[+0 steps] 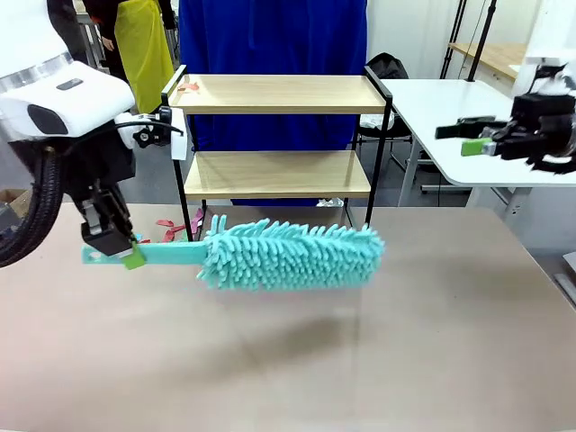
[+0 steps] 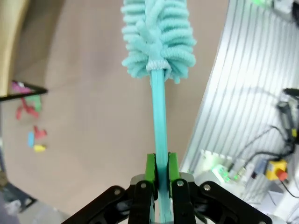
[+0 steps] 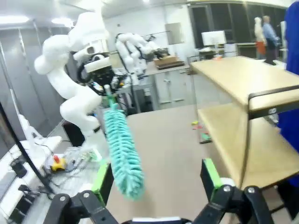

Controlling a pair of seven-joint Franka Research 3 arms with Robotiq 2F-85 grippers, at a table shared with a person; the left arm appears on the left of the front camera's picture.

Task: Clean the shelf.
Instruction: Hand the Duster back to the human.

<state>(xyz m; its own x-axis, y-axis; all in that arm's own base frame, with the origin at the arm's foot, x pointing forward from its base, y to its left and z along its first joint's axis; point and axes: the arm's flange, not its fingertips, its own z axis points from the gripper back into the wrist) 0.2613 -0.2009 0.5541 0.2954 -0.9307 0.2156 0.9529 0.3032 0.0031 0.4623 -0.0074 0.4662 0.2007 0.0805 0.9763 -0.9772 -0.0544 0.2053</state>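
Note:
The shelf (image 1: pixel 277 173), two light wooden boards in a thin black frame, stands at the table's far edge; its boards (image 3: pixel 243 107) fill the right of the right wrist view. My left gripper (image 1: pixel 115 241) is shut on the handle of a teal fluffy duster (image 1: pixel 288 255), held level above the table in front of the shelf. In the left wrist view the green pads (image 2: pixel 150 169) clamp the teal handle and the duster head (image 2: pixel 158 37) points away. My right gripper (image 1: pixel 470 137) hovers open at the right, above the table, with nothing between its fingers (image 3: pixel 103 175).
Small red and coloured bits (image 1: pixel 176 229) lie on the brown table (image 1: pixel 360 360) near the shelf's left legs. A blue curtain (image 1: pixel 270 36) hangs behind the shelf. A white table (image 1: pixel 450 117) stands at the back right. A person in yellow (image 1: pixel 144 40) stands at the back left.

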